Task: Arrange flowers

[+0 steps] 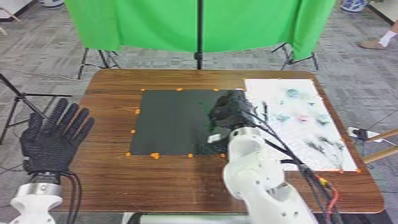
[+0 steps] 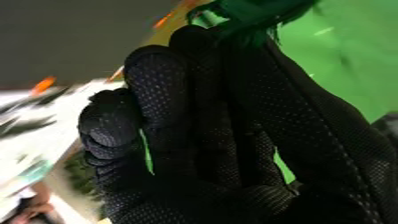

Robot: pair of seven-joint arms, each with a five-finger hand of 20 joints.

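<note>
In the head view my right hand [image 1: 233, 109] is over the right part of the black mat [image 1: 169, 122], palm turned away. Dark green foliage [image 2: 262, 11] sticks out at its fingertips in the right wrist view, where my right hand [image 2: 222, 145] has fingers and thumb closed together on it. To the right of the mat lies a white sheet [image 1: 271, 87] bearing a pale blue-green flower [image 1: 293, 93], a pink flower [image 1: 303, 118] and dark sprigs [image 1: 330, 145]. My left hand [image 1: 55, 142] is off the table's left side, fingers straight and spread.
Orange tape bits [image 1: 155, 156] mark the mat's border on the brown table [image 1: 169, 185]. A small white piece [image 1: 214, 138] shows beside the right wrist. Cables run along the right arm across the sheet. A green backdrop [image 1: 147, 25] hangs behind the table.
</note>
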